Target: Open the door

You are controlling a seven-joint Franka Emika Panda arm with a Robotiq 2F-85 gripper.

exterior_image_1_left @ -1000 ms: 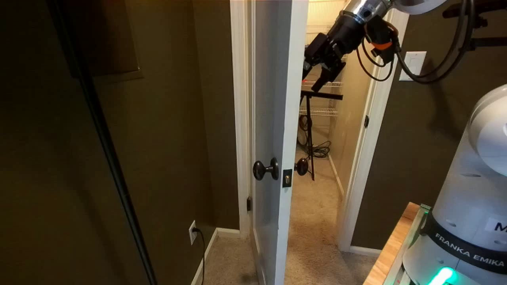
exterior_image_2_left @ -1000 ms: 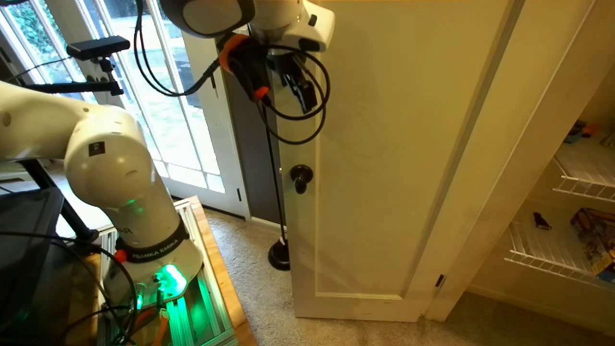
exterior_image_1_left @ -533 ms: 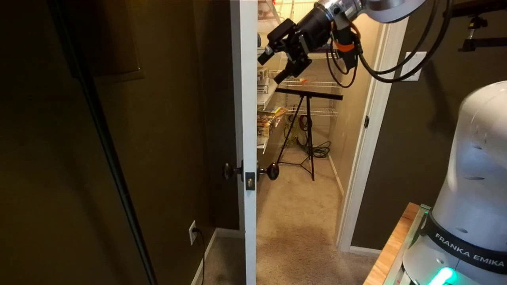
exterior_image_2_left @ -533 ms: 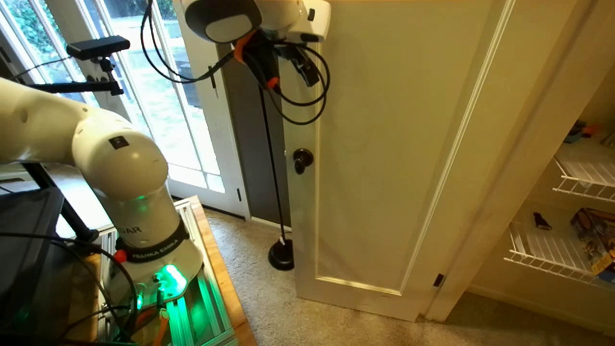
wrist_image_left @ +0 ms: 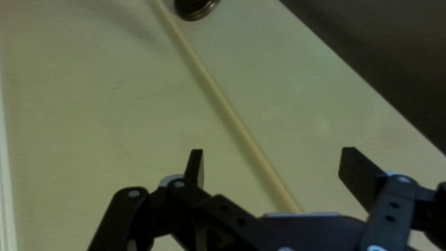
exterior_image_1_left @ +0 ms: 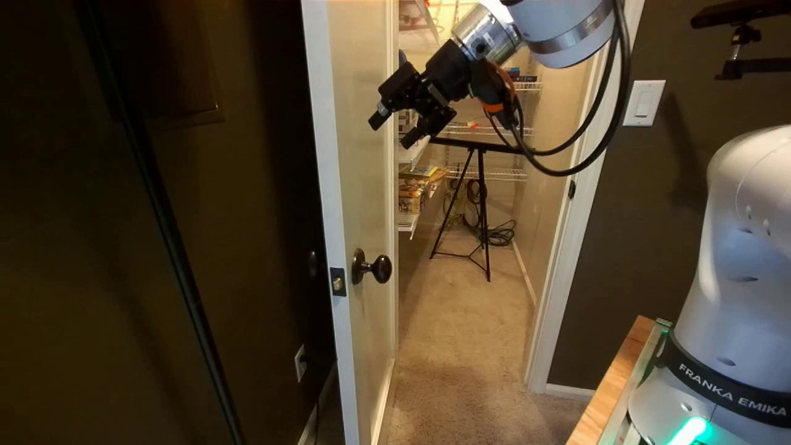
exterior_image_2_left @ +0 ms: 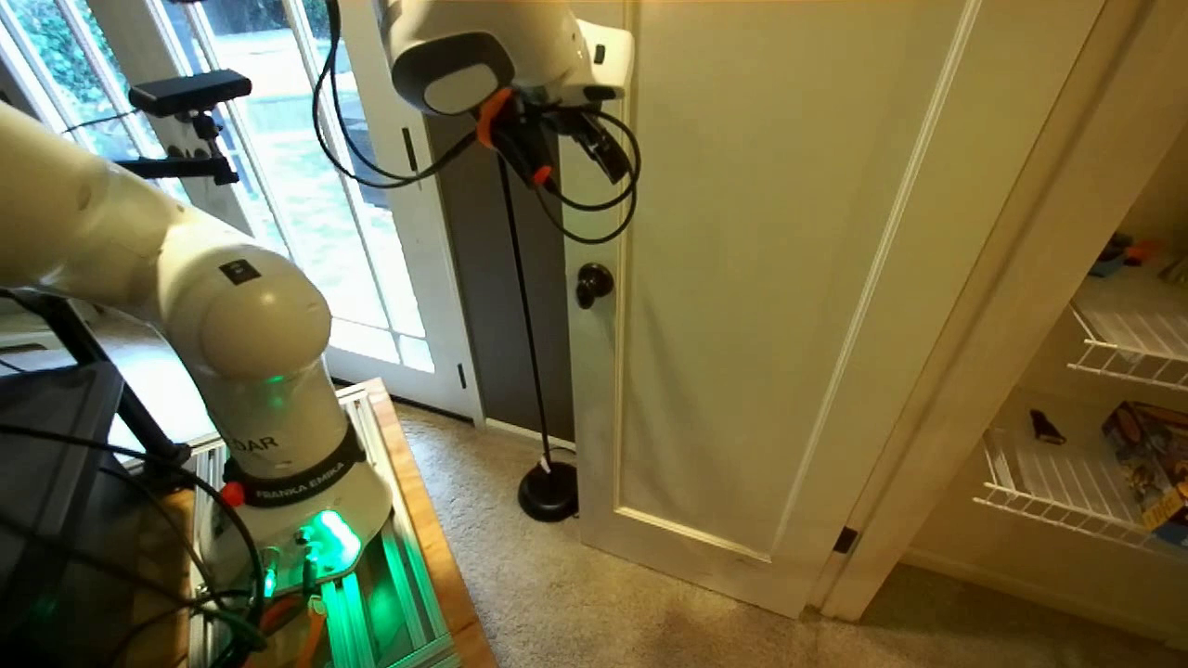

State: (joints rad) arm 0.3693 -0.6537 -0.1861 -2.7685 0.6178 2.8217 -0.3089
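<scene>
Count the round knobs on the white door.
2: a dark knob on the lit face of the door, lower than the gripper; a second knob, dim in shadow, on the opposite face. That face itself is hidden; more might be there.

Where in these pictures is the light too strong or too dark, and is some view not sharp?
In an exterior view, the glass door glares, partly washed out; in an exterior view, the wall beside the white door is almost black; in the wrist view, the door knob looks soft.
</scene>
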